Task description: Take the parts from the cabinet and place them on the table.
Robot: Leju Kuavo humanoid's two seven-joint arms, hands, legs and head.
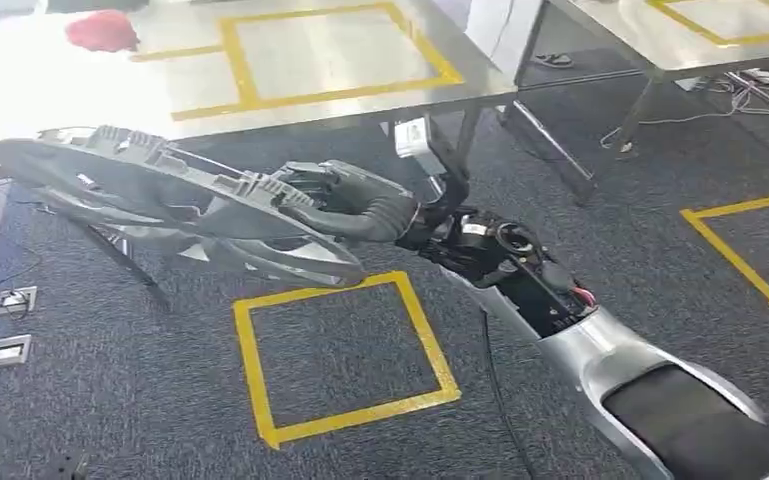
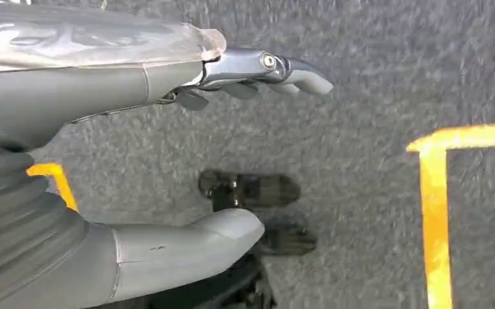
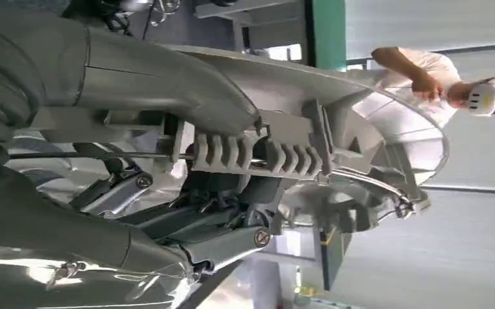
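- Nearest, at the lower right of the head view, the silver right arm (image 1: 600, 345) reaches up and left across the frame.
- At its end, the right hand (image 1: 345, 205) is clenched around the rim of a big round grey fan part (image 1: 160, 200), thumb on one side and darker fingers on the other.
- The fan part fills the left middle of the head view, tilted, held in the air above the grey carpet (image 1: 580, 230).
- In the right wrist view the fingers (image 3: 232, 241) and thumb (image 3: 167, 90) clamp a ribbed section of the fan part (image 3: 309, 148); a person (image 3: 425, 77) in a light top stands beyond it.
- Under the hand, a yellow taped square (image 1: 345, 355) marks the carpet at centre bottom of the head view; another yellow outline (image 1: 745, 250) sits at the right edge.
- In the left wrist view the left hand (image 2: 186, 154) hangs over the carpet, fingers (image 2: 277, 71) straight and apart from the thumb (image 2: 186, 248), holding nothing.
- Farther off, across the top of the head view, a shiny tabletop (image 1: 80, 95) carries a yellow taped rectangle (image 1: 330, 55).
- A red object (image 1: 103, 30) lies on it at the upper left.
- A second tabletop (image 1: 660, 45) shows at the upper right.
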